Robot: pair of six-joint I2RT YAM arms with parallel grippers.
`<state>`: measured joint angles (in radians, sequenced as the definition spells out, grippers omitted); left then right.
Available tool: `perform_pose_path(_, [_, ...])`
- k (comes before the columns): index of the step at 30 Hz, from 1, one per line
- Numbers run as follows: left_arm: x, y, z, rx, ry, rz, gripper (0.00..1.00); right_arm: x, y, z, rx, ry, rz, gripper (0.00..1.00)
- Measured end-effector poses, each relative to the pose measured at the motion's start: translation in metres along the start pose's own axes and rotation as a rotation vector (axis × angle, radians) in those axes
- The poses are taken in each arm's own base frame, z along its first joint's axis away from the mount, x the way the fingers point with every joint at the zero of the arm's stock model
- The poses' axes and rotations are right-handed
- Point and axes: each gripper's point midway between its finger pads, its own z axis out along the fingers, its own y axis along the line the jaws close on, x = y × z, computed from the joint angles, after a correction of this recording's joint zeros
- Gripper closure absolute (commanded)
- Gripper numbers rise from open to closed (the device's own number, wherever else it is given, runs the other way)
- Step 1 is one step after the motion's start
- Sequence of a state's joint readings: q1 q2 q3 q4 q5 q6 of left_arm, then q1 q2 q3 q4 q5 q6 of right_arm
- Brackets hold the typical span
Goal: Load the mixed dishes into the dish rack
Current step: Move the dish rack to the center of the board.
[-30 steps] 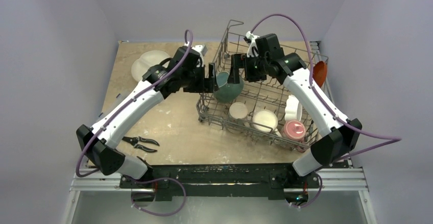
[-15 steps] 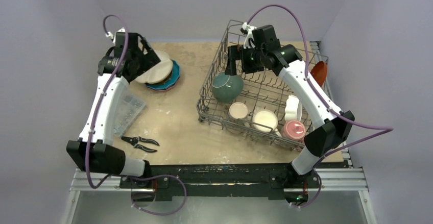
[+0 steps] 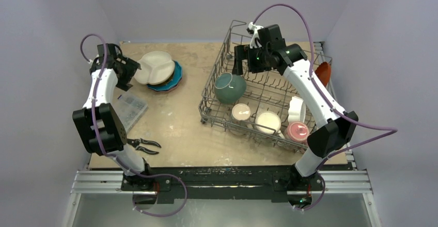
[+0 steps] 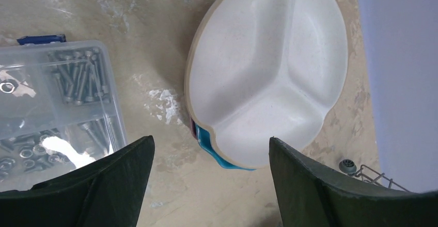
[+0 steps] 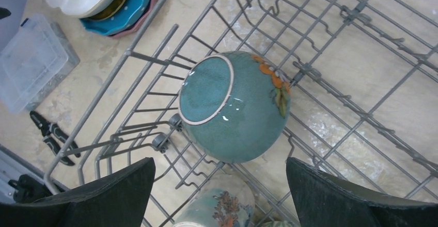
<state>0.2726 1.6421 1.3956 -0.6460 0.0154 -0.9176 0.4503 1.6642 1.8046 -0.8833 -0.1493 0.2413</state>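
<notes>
We see the left end effector (image 4: 210, 143) above the table (image 4: 150, 30), its 2 dark fingers (image 4: 119, 185) spread wide with nothing between them. Beyond them a white divided plate (image 4: 268, 77) with 3 sections tops a stack, and a blue plate (image 4: 212, 147) edge shows beneath. A clear box (image 4: 51, 108) of screws lies at left. A dish rack (image 4: 379, 178) corner shows at lower right.
</notes>
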Motion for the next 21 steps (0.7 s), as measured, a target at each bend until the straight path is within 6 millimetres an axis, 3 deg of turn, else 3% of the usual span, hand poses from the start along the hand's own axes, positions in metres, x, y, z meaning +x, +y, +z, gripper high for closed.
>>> perform_pose_path(4, [0.002, 0.003, 0.02, -0.015, 0.02, -0.047, 0.21, -0.003, -0.026, -0.001, 0.041, -0.003, 0.044, 0.02])
perform_pose_path(9, [-0.005, 0.002, 0.027, -0.003, -0.02, -0.044, 0.25, 0.001, -0.066, -0.003, 0.116, 0.012, 0.111, 0.02])
perform_pose_path(13, [-0.011, -0.002, 0.043, 0.018, -0.043, -0.004, 0.27, 0.002, -0.07, -0.003, 0.118, 0.016, 0.106, 0.02])
perform_pose_path(16, [-0.007, 0.01, 0.062, -0.021, -0.024, 0.027, 0.27, 0.002, -0.074, 0.002, 0.103, 0.03, 0.116, 0.02])
perform_pose_path(21, [-0.009, 0.022, 0.083, -0.038, -0.019, 0.07, 0.31, 0.002, -0.099, 0.014, 0.094, 0.058, 0.176, 0.02])
